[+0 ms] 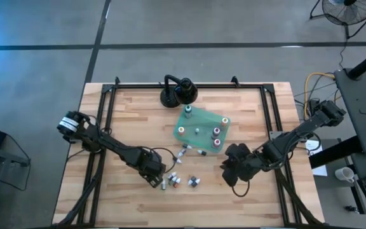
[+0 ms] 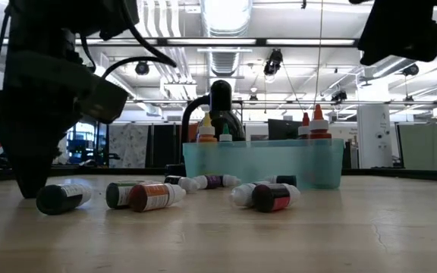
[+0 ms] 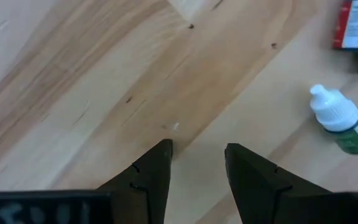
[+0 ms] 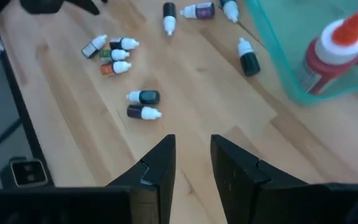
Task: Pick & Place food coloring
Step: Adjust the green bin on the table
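Left gripper (image 3: 197, 165) spread, empty, beside tiny green-labelled bottle (image 3: 344, 118); we count several upright in translucent teal tray (image 1: 189, 130), others loose.

Grey concrete floor (image 1: 189, 22) crossed by dark seams surrounds the wooden table (image 1: 132, 114). A fan (image 1: 348, 13) stands in the far corner. Overhead, long ceiling lights (image 2: 226, 15), ducts and white beams hang above distant partitions (image 2: 127, 144)
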You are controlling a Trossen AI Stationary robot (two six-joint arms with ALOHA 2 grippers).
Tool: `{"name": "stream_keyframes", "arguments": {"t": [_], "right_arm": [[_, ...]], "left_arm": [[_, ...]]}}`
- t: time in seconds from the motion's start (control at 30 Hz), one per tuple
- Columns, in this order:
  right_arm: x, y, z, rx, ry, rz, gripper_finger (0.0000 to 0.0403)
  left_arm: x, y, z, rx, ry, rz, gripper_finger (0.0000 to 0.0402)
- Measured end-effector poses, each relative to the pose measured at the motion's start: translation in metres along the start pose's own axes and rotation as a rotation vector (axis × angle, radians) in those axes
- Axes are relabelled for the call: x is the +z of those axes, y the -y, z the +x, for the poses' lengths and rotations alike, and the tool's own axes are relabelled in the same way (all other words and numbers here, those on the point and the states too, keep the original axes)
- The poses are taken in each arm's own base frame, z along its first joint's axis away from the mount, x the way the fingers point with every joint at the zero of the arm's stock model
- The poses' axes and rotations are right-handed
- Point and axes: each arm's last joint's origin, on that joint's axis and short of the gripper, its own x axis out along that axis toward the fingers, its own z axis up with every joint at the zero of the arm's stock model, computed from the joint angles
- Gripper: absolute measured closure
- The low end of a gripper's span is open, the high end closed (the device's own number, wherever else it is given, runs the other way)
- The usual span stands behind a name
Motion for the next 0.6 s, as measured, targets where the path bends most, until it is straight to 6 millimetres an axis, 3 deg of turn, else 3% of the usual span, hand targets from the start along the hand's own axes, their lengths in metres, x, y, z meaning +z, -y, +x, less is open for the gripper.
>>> {"name": "stream_keyframes", "arguments": {"t": [0.27,0.6], "right_arm": [[-0.008,-0.020,0.034,0.072,-0.044,0.185,0.0313],[-0.014,-0.042,0.061,0.017,-0.063,0.389,0.0333]], "left_arm": [[-0.008,-0.010,-0.023,-0.123,0.159,0.085,0.0268],[-0.027,-0.059,-0.028,-0.134,0.270,0.069,0.0268]]}}
